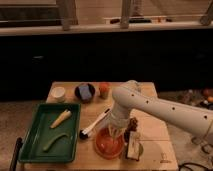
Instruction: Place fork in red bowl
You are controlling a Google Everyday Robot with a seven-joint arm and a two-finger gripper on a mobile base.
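The red bowl sits on the wooden table near its front edge, right of the green tray. My gripper points down from the white arm and hangs just over the bowl's right half. A thin pale shape shows below the gripper, inside the bowl's rim. I cannot tell whether it is the fork, or whether the gripper holds it. No fork shows anywhere else on the table.
A white-handled utensil with a black end lies left of the bowl. A green tray holds a yellow piece and a green piece. A dark bowl with a blue-grey block, an orange cup and a white cup stand at the back. Dark and pale items stand right of the bowl.
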